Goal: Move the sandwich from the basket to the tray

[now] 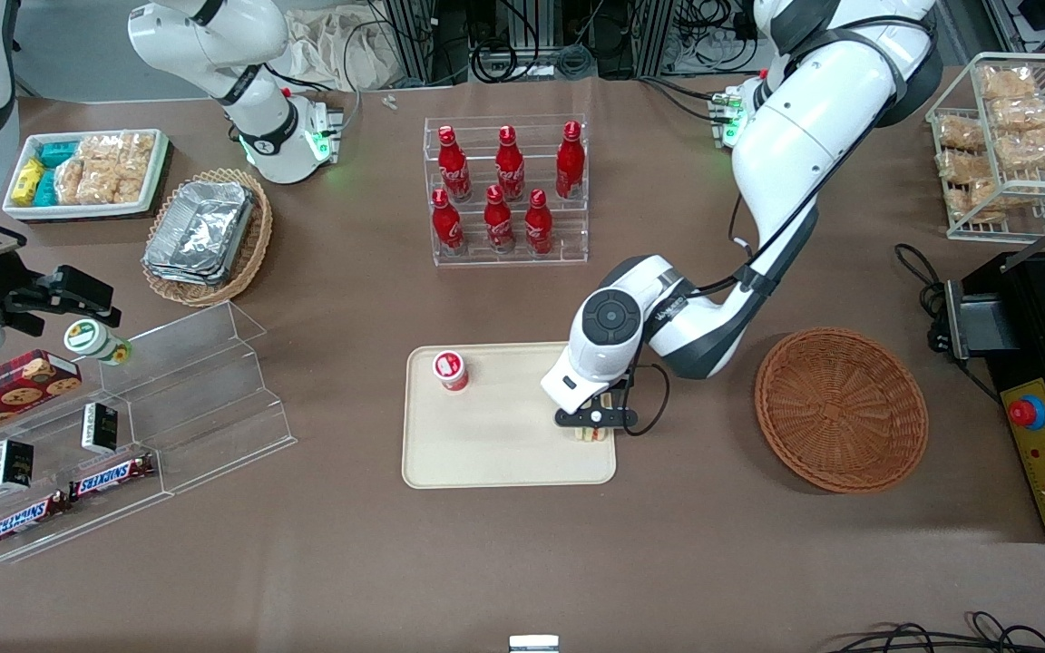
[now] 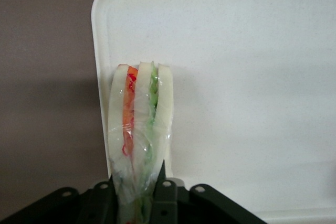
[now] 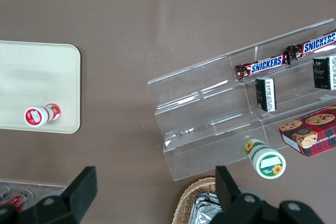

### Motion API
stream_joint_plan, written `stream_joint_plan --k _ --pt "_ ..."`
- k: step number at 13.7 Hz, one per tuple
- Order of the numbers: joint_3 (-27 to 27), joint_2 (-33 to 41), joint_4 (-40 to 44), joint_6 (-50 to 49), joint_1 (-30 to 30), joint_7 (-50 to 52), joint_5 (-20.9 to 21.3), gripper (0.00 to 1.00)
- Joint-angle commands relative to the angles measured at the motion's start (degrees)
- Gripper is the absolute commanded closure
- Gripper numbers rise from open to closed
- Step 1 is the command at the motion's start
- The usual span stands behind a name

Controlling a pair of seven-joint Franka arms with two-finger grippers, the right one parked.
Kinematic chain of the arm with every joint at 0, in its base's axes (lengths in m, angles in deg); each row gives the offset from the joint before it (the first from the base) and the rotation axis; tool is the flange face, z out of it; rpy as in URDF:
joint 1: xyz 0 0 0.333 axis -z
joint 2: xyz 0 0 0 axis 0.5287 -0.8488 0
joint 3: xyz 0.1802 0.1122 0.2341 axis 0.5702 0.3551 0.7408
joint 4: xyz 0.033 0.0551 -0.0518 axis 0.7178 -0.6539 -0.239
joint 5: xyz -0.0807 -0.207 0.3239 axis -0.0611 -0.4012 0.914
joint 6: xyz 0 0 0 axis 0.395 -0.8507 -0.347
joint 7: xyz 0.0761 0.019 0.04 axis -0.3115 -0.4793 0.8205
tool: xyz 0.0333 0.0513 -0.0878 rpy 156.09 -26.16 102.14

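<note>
The gripper (image 1: 597,419) pinches the sandwich (image 2: 139,129) just above the tray (image 1: 486,453), close to its rim nearest the basket (image 1: 840,408) — released here, the upright wedge may topple over that rim.

Front view high above the desk (image 1: 522,562), looking steeply down, left wrist view close over the gripper (image 2: 137,203), sandwich (image 2: 139,129) and tray (image 2: 252,77), right wrist view looking down, sharing that tray (image 3: 37,66) and a red-capped cup (image 3: 41,115).
</note>
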Motion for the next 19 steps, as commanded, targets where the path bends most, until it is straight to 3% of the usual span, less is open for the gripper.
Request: stream_joint_plan --k 1,8,13,19 --pt "-0.27 1.4 1.24 -3.91 -0.03 0.67 -3.15 0.0" --pt "-0.27 15.88 1.5 -27.01 -3.28 -5.37 -10.82 0.01" --pt "-0.35 28.29 1.85 -38.64 -13.11 -18.65 -11.09 0.0" --pt "0.44 34.9 1.76 -43.4 -22.16 -19.63 -11.0 0.0"
